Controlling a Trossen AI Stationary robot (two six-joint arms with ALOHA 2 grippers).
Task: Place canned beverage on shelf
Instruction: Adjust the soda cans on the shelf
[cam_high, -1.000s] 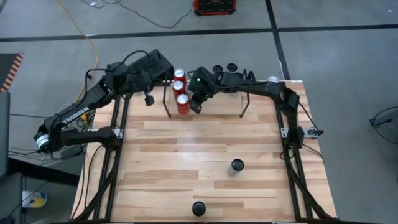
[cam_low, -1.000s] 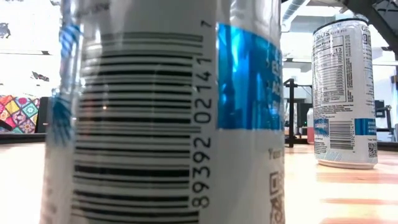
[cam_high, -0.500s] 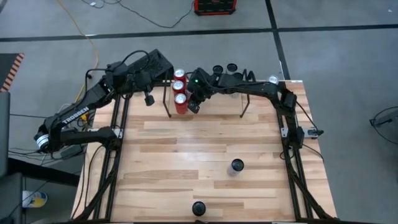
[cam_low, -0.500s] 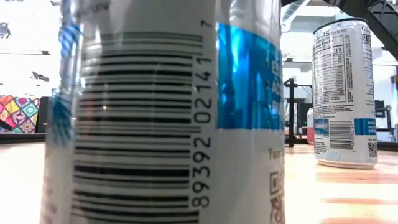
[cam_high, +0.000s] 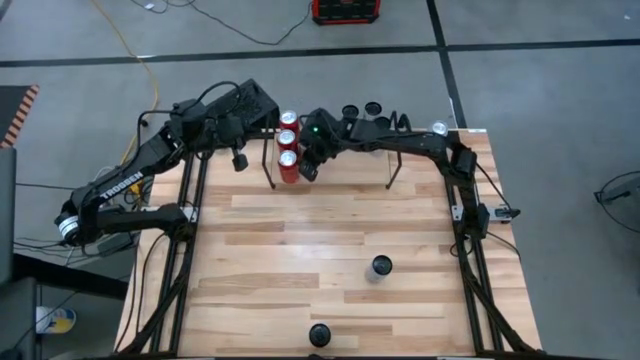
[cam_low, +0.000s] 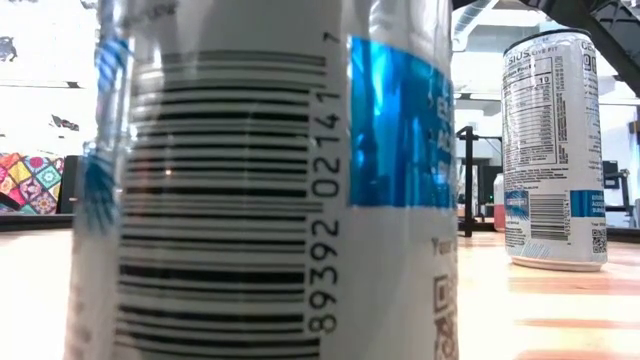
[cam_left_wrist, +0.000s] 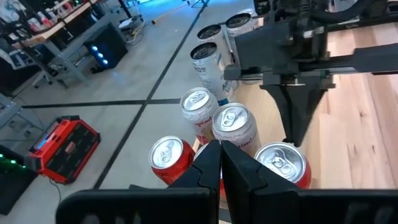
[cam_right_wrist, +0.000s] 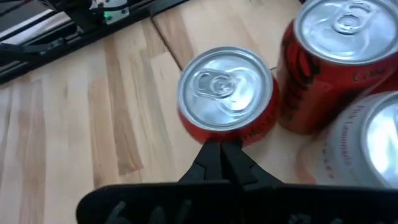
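Red cans lined up on shelf, upper centre of worktop; right gripper jaws closed, tips against nearest can; left gripper jaws closed, just left of shelf.

Overhead sees the table; low camera hugs a can.

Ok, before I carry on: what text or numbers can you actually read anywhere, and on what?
"TROSSEN": on the left arm, high view.
"89392 02141" and a "7": beside the barcode on the near white-and-blue can, low view.
Print on the far white can: too small to read.
Lettering on the red cans: blurred, unreadable.
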